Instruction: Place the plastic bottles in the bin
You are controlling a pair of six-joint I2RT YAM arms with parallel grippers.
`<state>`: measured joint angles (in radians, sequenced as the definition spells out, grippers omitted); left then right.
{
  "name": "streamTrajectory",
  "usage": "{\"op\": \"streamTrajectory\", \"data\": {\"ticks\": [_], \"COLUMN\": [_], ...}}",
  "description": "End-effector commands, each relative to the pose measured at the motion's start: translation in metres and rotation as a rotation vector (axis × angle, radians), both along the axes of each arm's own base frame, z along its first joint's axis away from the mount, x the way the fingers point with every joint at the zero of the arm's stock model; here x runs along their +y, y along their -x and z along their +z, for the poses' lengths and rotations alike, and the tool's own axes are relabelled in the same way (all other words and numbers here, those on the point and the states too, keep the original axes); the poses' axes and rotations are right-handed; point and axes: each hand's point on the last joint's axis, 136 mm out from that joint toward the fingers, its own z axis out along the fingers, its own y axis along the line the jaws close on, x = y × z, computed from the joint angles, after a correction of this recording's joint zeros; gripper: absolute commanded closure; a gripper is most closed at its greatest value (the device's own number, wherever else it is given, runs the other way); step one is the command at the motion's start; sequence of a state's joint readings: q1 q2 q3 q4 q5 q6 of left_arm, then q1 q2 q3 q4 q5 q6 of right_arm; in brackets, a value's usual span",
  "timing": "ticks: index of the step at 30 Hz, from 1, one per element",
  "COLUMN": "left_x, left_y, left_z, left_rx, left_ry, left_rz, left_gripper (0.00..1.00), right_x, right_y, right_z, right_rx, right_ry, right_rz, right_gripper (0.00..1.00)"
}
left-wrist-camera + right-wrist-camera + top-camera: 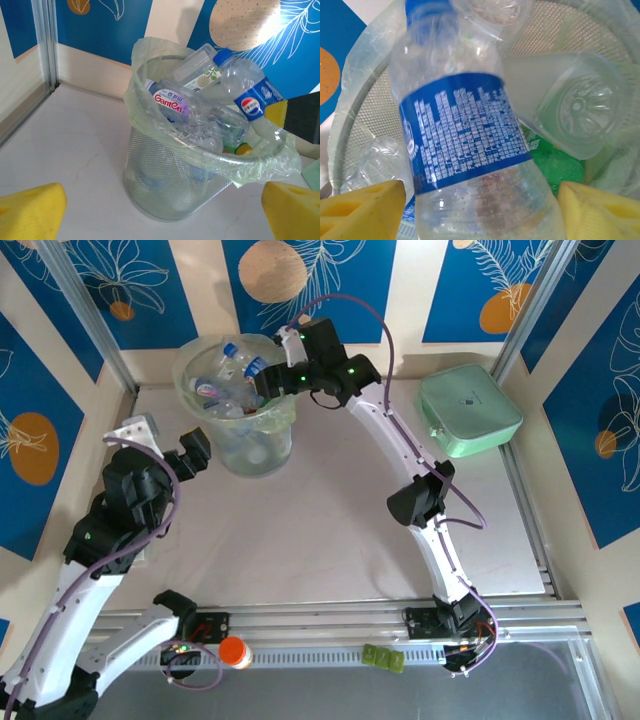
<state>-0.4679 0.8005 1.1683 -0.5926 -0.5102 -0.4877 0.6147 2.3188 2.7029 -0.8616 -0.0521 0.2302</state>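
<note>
I am hovering my right gripper (pixel 268 382) over the bin (pixel 260 445) at the far left, a blue-labelled bottle (pixel 470 135) between its fingers; whether they are clamping it, I cannot tell. My left gripper (pixel 185 455) is hanging just left of the bin, fingers apart.

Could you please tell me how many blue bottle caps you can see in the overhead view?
1. One blue cap sits near the bin's far rim; others may be hidden.

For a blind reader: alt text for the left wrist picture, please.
A mesh bin with a pale green liner stands heaped with plastic bottles; a blue-labelled bottle pokes above its rim. Yellow fingertips frame the bottom corners.
</note>
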Motion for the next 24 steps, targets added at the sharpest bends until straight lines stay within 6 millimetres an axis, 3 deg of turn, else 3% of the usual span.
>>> {"op": "streamTrajectory", "data": {"ticks": [1,8,13,16,20,24], "left_x": [-0.004,-0.03,-0.076,-0.099,-0.112,-0.118], "left_y": [-0.005,-0.038,-0.091,-0.127,-0.175,-0.213], "left_z": [0.026,0.036,0.041,0.041,0.034,0.022], "left_rx": [-0.047,-0.028,0.005,0.02,0.05,0.099], "left_ry": [0.001,-0.026,-0.039,-0.016,0.064,0.031], "left_rz": [-0.006,-0.065,-0.196,-0.261,-0.32,-0.317], "left_gripper": [0.01,0.01,0.01,0.13,0.21,0.17], "right_x": [-0.024,-0.042,-0.053,-0.072,-0.103,-0.129], "right_y": [0.005,0.01,0.017,0.024,0.046,0.079], "right_z": [0.041,0.061,0.064,0.069,0.072,0.075], "right_rx": [-0.06,-0.057,-0.051,-0.057,-0.045,-0.043], "right_ry": [-0.031,-0.076,-0.07,-0.081,-0.155,-0.238], "right_rz": [-0.03,-0.024,-0.061,-0.136,-0.195,-0.194], "right_gripper": [0.17,0.14,0.19,0.22,0.24,0.24]}}
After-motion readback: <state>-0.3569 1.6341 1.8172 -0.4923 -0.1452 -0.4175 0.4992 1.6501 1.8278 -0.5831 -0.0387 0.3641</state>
